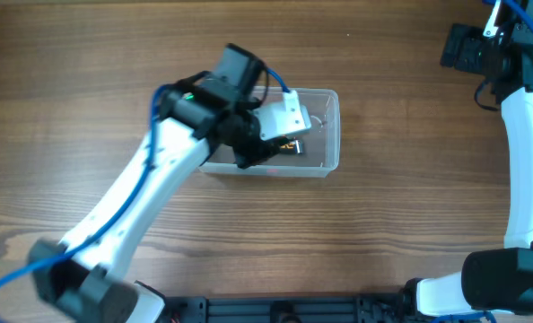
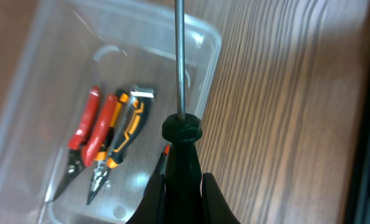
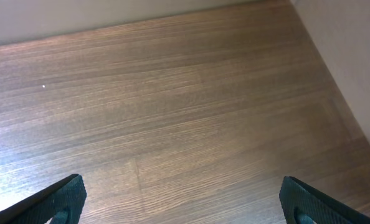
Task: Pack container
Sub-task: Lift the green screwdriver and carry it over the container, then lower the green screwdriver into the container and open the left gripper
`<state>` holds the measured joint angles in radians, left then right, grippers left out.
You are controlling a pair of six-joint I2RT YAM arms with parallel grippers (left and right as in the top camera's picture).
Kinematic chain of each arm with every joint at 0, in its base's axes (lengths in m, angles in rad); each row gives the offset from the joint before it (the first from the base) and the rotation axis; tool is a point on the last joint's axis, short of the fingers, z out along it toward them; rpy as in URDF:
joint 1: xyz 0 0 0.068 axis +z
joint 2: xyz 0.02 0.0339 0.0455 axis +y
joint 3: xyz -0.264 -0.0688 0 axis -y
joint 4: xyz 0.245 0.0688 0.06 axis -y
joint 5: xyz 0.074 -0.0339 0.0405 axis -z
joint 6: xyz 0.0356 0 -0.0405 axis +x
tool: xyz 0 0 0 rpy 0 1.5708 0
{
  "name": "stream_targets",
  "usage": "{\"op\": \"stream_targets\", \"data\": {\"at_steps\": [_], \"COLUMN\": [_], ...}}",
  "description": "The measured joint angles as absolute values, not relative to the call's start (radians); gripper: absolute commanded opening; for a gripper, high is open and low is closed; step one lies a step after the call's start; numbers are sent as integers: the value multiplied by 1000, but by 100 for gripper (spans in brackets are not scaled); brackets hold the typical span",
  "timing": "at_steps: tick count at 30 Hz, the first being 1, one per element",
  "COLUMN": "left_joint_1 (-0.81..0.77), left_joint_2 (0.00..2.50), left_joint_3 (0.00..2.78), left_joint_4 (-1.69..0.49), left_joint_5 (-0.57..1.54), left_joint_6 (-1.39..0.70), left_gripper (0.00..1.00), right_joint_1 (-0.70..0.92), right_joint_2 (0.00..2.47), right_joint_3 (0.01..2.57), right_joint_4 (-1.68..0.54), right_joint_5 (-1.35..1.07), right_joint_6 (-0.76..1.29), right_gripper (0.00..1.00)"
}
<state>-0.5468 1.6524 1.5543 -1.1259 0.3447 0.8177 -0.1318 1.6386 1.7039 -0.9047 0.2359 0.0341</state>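
wood table (image 1: pixel 383 224) under translucent, round-cornered rectangular container (image 1: pixel 327 148).

Brown wooden table (image 1: pixel 383 233), fine lengthwise grain

Brown wood-grain tabletop (image 1: pixel 383 233), grain running left to right, swirled figure near the lower left corner, one translucent rectangular container (image 1: pixel 331 135) standing directly on it near the middle, long side along the grain
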Motion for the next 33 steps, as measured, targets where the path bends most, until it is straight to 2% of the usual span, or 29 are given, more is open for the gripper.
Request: {"op": "stream_targets", "data": {"at_steps": [7, 14, 16, 19, 20, 21, 23, 24, 33], "left_joint_1": [-533, -465, -448, -426, -421, -419, -420, -422, -424], "left_joint_2": [1933, 2051, 2060, 2070, 2072, 2072, 2072, 2072, 2047], "left_joint_3": [1554, 1554, 1554, 1554, 1554, 1554, 1554, 1554, 1624], "left_joint_4": [-1028, -959, -953, -952, -953, -953, -954, -951, -938], "left_joint_5": [224, 183, 182, 179, 179, 179, 180, 180, 180], "left_joint_6": [939, 960, 960, 967, 966, 968, 965, 954, 854], "left_gripper": [4, 6, 13, 32, 41, 59, 82, 100, 100], "right_joint_1": [-132, -132, -132, -132, -132, -132, -132, -132, -132], "right_joint_2": [1639, 1639, 1639, 1639, 1639, 1639, 1639, 1639, 1639], "right_joint_3": [1704, 1704, 1704, 1704, 1704, 1704, 1704, 1704, 1704], "right_joint_4": [-904, -905, -905, -905, -905, -905, -905, -905, -905], "right_joint_5": [236, 236, 236, 236, 236, 236, 236, 236, 236], "right_joint_6": [34, 34, 34, 34, 34, 34, 34, 34, 34], "right_gripper": [100, 100, 100, 100, 100, 100, 100, 100, 100]}}
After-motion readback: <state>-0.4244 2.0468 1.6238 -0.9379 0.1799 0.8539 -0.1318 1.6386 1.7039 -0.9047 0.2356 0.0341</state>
